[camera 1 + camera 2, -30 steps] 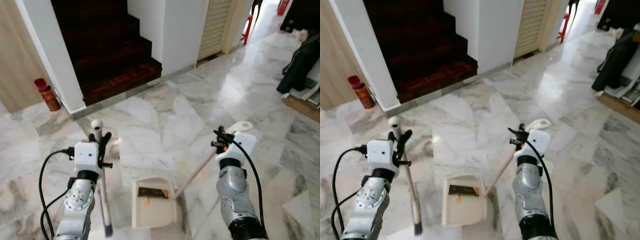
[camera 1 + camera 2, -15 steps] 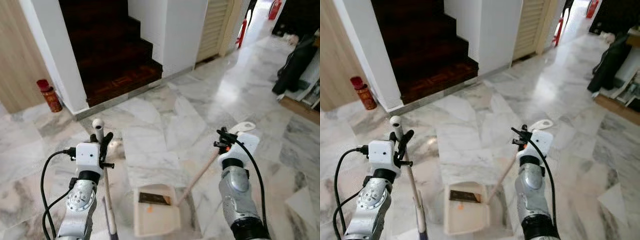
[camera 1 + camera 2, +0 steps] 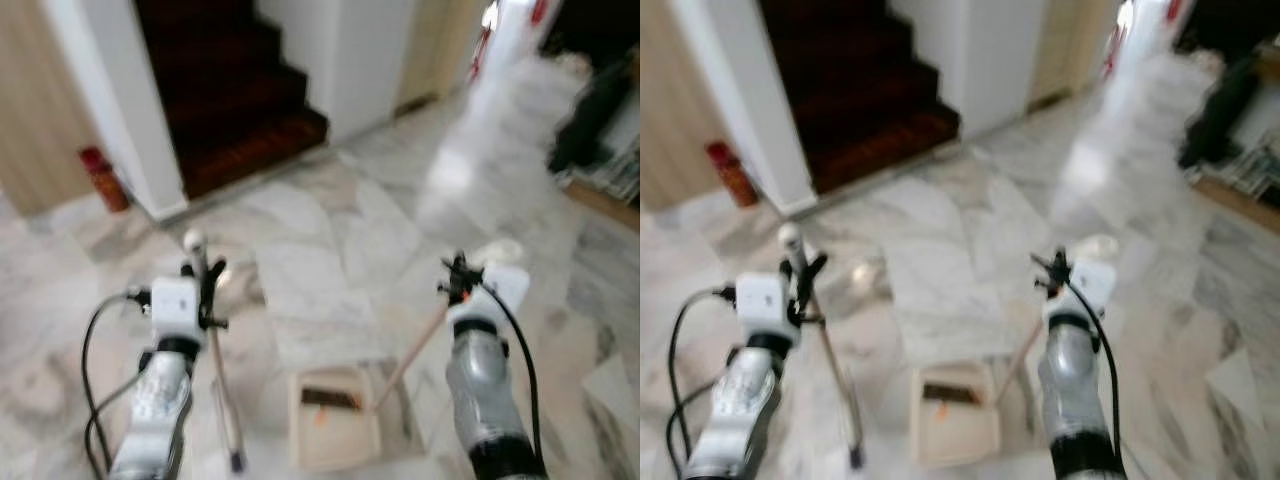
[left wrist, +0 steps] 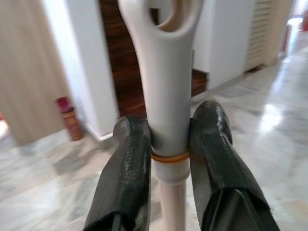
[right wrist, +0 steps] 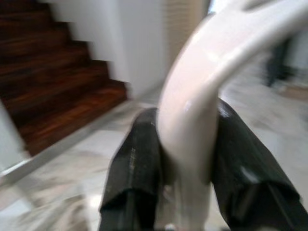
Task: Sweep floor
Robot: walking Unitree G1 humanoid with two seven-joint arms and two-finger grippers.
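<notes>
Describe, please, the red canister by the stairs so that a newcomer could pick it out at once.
Find the dark wooden staircase at the far side of the marble floor. A white wall end borders it on the robot's left, and at the foot of that wall, before the light wood panelling, stands the red canister. It is the one small upright red thing there.

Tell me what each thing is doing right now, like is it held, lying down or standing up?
Left gripper: shut on the broom handle.
Broom: held, leaning a little, its tip down at the floor.
Right gripper: shut on the dustpan handle.
Dustpan: tray flat on the floor, long handle slanting up, dark stuff and an orange bit inside.
Red can: standing upright by the wall.
</notes>
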